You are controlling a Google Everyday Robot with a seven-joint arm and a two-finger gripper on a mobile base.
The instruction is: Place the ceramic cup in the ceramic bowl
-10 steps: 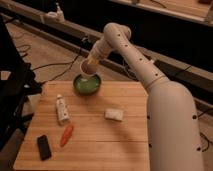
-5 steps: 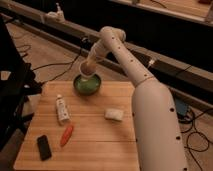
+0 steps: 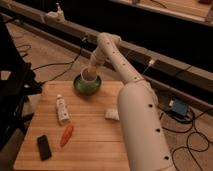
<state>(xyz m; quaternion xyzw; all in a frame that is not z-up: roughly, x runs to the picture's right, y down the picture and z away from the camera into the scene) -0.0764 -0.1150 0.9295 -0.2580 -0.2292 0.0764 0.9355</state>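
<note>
The green ceramic bowl (image 3: pixel 87 88) stands at the far edge of the wooden table (image 3: pixel 90 145). Inside the bowl's rim I see the small white ceramic cup (image 3: pixel 89 75), sitting low in the bowl or just above its floor; I cannot tell which. My gripper (image 3: pixel 91 68) reaches down from the white arm onto the cup's top and looks shut on it. The arm hides the cup's far side.
A white tube (image 3: pixel 61 109), an orange carrot-like thing (image 3: pixel 66 135) and a black flat object (image 3: pixel 44 147) lie on the table's left half. A white block (image 3: pixel 112 114) lies beside my arm. A dark chair (image 3: pixel 12 95) stands at left, and cables cross the floor behind.
The arm's big lower link has swung left and farther from the camera. The cup has come down into the bowl's rim.
</note>
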